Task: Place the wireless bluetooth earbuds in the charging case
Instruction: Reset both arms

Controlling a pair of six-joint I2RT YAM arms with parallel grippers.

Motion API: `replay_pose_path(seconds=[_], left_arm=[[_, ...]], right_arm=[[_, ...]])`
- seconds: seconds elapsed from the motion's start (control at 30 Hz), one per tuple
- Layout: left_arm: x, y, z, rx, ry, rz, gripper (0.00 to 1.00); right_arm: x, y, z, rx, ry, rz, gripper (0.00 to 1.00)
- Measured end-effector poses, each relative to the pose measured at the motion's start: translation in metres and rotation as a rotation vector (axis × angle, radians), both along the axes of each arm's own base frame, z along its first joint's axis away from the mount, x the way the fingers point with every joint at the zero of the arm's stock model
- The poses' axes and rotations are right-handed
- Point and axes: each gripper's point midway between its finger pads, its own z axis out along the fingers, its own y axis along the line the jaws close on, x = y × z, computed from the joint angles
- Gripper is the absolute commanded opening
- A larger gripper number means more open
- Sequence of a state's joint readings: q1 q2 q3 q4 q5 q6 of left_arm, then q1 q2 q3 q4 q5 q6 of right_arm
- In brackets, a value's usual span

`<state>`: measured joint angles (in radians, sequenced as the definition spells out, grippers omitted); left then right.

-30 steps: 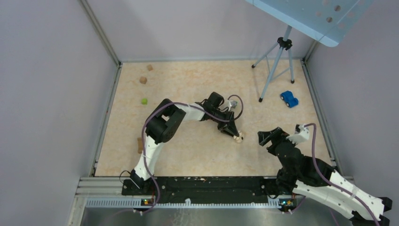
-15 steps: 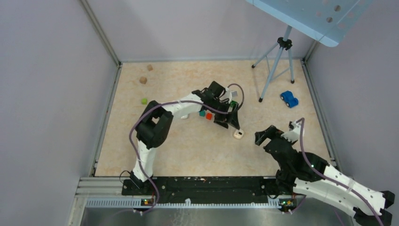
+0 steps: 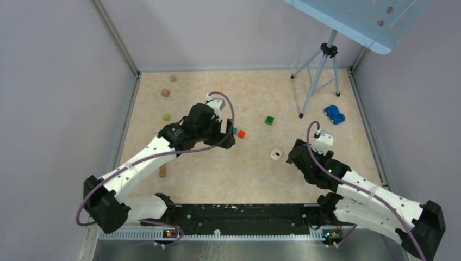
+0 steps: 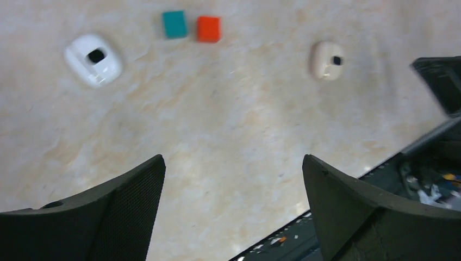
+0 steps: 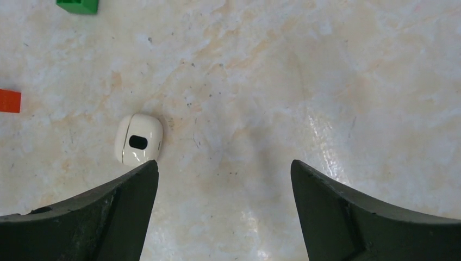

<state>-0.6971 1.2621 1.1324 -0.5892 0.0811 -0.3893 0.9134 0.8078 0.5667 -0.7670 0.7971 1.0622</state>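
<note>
Looking right of centre in the overhead view, you find the charging case (image 3: 276, 155) lying free on the table (image 3: 234, 179). No earbuds show, so insertion is unconfirmed. Your left gripper (image 4: 232, 159) and right gripper (image 5: 224, 163) gape, holding nothing.

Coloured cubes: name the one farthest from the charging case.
The lime-green cube, alone on the left; the teal cube, red cube and dark-green cube lie much nearer the charging case.
</note>
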Motion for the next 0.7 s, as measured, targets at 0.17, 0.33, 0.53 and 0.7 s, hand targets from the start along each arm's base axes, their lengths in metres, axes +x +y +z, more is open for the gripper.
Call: replay_pose_path(seconds=[0.17,0.33,0.53,0.7], left_arm=[[-0.015,0.056,-0.040,0.113,0.000,0.134,0.99],[-0.021,0.076,-0.056,0.148,-0.016,0.170,0.99],[-0.024,0.071,-0.056,0.118,-0.017,0.146,0.99],[-0.021,0.074,-0.053,0.114,-0.028,0.178,0.99]], right_arm=[[0.013,-0.031,-0.018,0.060,0.041,-0.074,0.90],[0.019,-0.044,-0.019,0.101,0.074,-0.083,0.90],[0.020,-0.045,-0.019,0.083,0.140,-0.105,0.91],[0.016,-0.047,-0.031,0.055,0.208,-0.130,0.91]])
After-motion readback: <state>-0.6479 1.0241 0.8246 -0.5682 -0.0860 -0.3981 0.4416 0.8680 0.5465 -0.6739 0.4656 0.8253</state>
